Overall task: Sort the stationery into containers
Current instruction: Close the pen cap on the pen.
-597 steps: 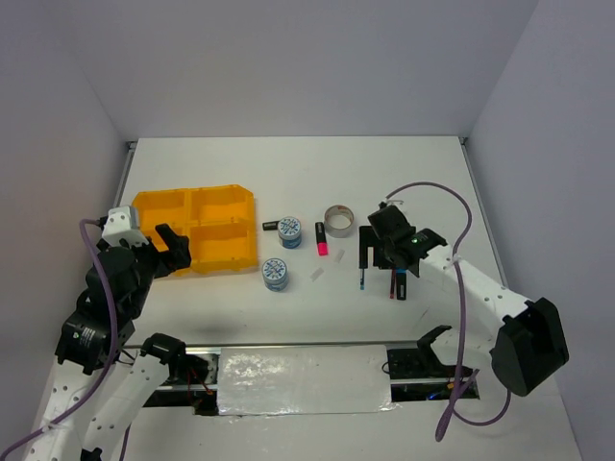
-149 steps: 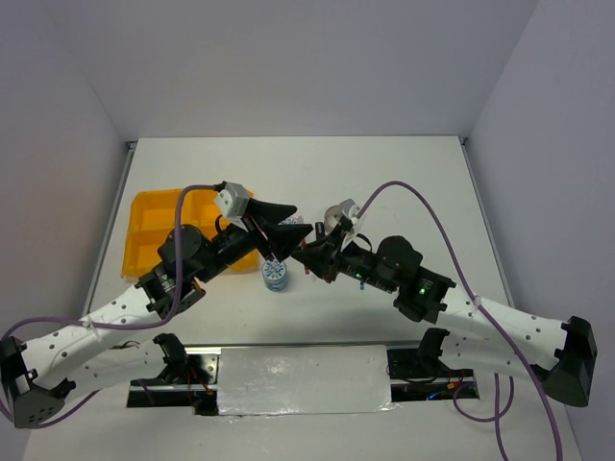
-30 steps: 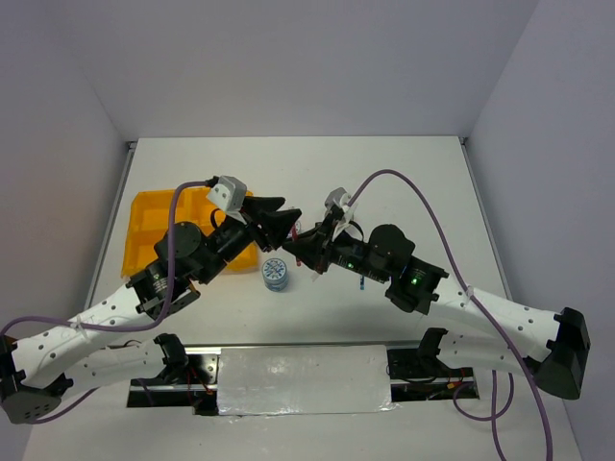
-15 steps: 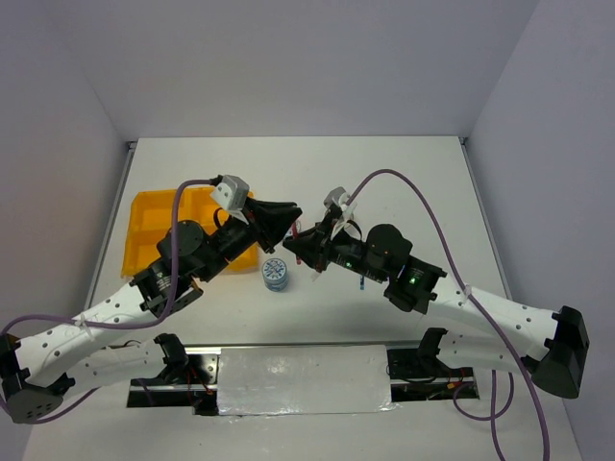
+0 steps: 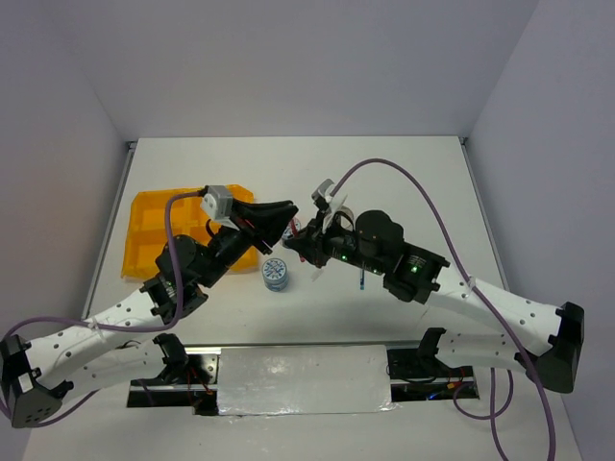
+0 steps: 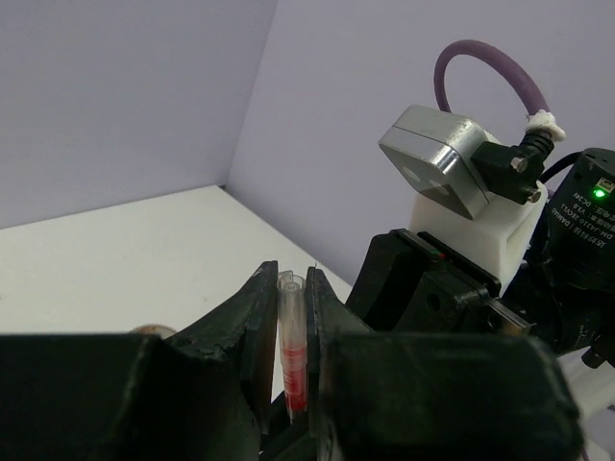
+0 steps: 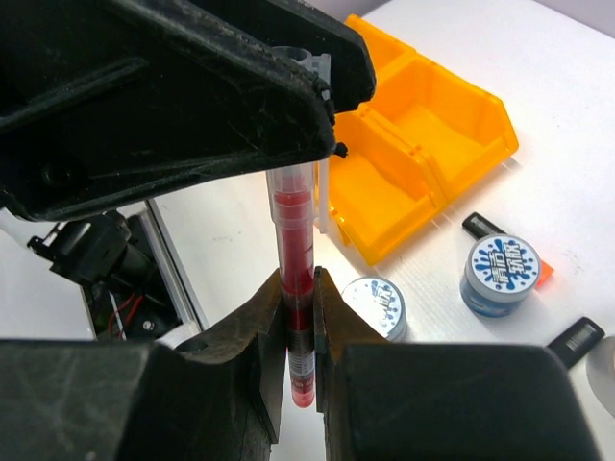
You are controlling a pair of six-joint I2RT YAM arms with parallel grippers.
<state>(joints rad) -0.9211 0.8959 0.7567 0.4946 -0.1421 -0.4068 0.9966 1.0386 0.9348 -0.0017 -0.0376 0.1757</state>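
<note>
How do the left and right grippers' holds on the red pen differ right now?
The left gripper pinches the red pen near its clear end, which pokes past its fingers; the right gripper clamps further along, on the red-filled part. The left gripper reaches in from the tray side, the right gripper from the opposite side. Both look shut on the pen, held above the table.

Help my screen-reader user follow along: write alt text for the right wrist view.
A red pen stands upright, pinched low by the right pincer and near its clear cap by the left pincer. Behind, on the white table, sit a yellow-orange tray and two blue-white jars.
</note>
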